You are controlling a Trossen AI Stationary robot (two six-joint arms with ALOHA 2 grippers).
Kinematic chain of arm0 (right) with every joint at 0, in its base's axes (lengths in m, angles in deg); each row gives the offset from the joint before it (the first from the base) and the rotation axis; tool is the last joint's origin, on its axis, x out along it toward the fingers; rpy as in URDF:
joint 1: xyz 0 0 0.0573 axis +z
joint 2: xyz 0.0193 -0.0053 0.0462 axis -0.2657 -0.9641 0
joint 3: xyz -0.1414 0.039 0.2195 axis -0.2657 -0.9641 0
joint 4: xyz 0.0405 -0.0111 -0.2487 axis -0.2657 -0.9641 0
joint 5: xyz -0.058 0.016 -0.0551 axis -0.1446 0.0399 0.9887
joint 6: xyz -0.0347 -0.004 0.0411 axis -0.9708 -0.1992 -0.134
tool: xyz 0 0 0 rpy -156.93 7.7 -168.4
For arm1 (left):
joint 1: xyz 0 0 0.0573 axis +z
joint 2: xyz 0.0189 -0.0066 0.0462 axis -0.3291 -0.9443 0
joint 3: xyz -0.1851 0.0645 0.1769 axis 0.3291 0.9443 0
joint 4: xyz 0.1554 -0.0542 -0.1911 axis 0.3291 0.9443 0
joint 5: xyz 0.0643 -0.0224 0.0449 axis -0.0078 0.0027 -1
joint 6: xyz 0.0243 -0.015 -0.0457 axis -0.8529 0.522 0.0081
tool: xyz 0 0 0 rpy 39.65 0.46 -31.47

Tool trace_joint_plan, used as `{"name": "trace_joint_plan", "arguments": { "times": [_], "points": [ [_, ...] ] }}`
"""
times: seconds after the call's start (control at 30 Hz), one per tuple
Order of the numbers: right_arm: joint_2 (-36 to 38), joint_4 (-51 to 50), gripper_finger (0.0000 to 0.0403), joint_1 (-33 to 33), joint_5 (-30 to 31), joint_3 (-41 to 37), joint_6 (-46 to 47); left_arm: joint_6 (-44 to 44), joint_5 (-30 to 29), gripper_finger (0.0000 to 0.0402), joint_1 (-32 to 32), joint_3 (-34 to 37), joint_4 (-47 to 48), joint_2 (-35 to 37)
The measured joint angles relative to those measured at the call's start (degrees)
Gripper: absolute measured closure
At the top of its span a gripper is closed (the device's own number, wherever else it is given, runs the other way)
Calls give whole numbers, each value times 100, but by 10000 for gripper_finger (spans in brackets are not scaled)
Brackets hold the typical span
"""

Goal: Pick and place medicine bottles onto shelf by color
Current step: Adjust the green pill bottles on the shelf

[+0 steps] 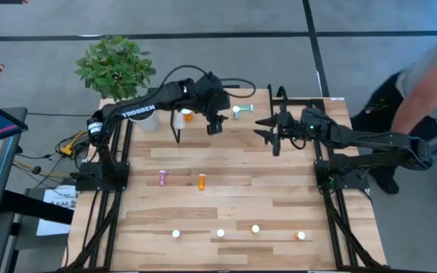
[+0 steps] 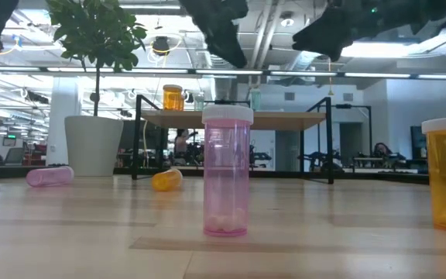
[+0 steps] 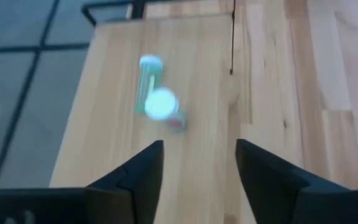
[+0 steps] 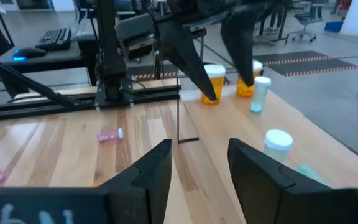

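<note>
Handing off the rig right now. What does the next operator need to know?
Left gripper: open, empty, over the shelf.
Right gripper: open, empty, by the shelf.
Done: orange bottles and teal bottles are on the shelf.
Left: on the table, a pink bottle and a lying orange bottle; four standing bottles along the front.
</note>
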State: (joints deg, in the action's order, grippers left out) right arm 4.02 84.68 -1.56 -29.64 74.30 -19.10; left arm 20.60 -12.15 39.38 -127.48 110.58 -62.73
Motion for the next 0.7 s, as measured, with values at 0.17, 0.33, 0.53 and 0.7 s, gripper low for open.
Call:
{"name": "trace_joint_plan", "arguments": {
  "times": [0.17, 0.33, 0.53, 0.7],
  "points": [
    [98, -151, 223, 55, 9, 0, 33, -171, -150, 140, -111, -4, -766, -201],
    [43, -168, 223, 80, 19, -2, 30, -336, -31, 113, -58, -63, -856, -597],
    [35, -152, 223, 83, 19, -2, 34, -122, -67, 118, 157, -96, -858, -790],
    [37, -150, 223, 81, 19, -2, 10, 21, -30, 128, 263, -103, -980, -786]
  ]
}}
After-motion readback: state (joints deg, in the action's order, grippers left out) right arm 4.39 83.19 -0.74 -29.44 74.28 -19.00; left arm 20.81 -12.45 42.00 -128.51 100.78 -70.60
